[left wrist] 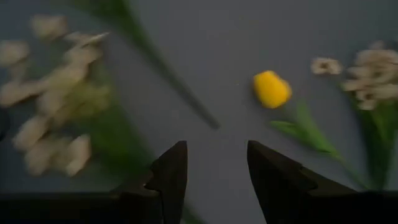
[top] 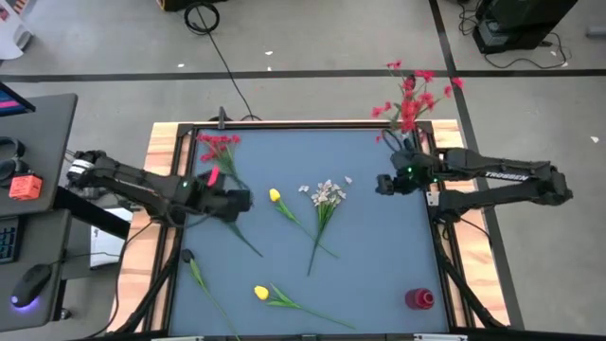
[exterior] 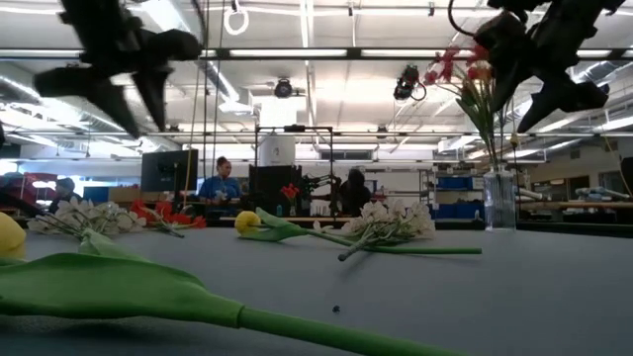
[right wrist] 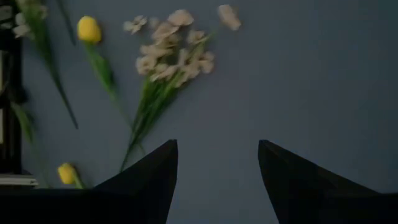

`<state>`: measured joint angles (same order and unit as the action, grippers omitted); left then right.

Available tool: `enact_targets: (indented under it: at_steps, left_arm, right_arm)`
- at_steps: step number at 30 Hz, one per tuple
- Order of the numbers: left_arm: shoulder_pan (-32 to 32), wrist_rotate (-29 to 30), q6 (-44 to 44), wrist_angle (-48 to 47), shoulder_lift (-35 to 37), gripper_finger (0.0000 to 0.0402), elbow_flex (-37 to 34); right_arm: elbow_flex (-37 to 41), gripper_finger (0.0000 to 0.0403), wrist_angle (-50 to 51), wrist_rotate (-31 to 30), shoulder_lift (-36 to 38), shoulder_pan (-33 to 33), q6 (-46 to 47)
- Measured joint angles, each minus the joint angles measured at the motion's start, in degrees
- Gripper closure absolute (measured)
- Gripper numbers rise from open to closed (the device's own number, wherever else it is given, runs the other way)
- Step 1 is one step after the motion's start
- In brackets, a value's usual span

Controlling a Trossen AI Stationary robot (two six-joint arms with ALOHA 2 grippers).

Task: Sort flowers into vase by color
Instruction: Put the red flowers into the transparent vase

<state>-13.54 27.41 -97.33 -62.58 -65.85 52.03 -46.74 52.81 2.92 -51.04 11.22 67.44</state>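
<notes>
A blue-grey table mat [top: 360,275] lies framed by a pale wooden border, with artificial green-stemmed flowers spread across it. At the mat's centre rests a spray of small whitish-pink blossoms [top: 328,194], its stem pointing toward the near edge. Just left of that spray lies a yellow tulip [top: 275,196]. A second yellow tulip [top: 261,293] lies nearer the mat's front edge. A cluster of red blossoms [top: 218,144] lies at the mat's far left corner. At the far right corner a clear glass vase [exterior: 499,201] stands upright holding red flowers [top: 412,95]. A small red cylinder [top: 419,299] sits near the front right corner.

The left gripper [top: 239,201] hovers left of the centre spray, jaws parted and empty. The right gripper [top: 383,183] hovers right of the spray, jaws wide and empty.
</notes>
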Motion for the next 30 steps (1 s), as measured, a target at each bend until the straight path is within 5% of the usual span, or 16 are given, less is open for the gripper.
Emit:
enact_targets:
  at_steps: [10, 18, 23, 30]
  left_arm:
    - [-8.06, -2.09, -15.9, -2.09, -5.32, 0.023, -0.02]
    - [-9.33, -12.11, -26.46, -2.54, -12.63, 0.023, -0.02]
    - [-7.54, -12.97, -25.54, -2.0, -14.83, 0.023, -0.02]
    - [0.48, -12.31, -10.26, 6.34, -16.36, 0.023, -0.02]
  right_arm:
    - [0.04, 0.0173, -5.63, -1.97, -2.58, -6.41, 1.73]
    - [-1.9, 0.0173, -10.4, 1.74, -2.41, -10.86, 1.97]
    - [-2.8, 0.0173, -11.56, 11.65, -2.49, -11.69, 1.88]
    - [-2.8, 0.0173, -13.38, 19.66, -3.14, -14.98, -2.13]
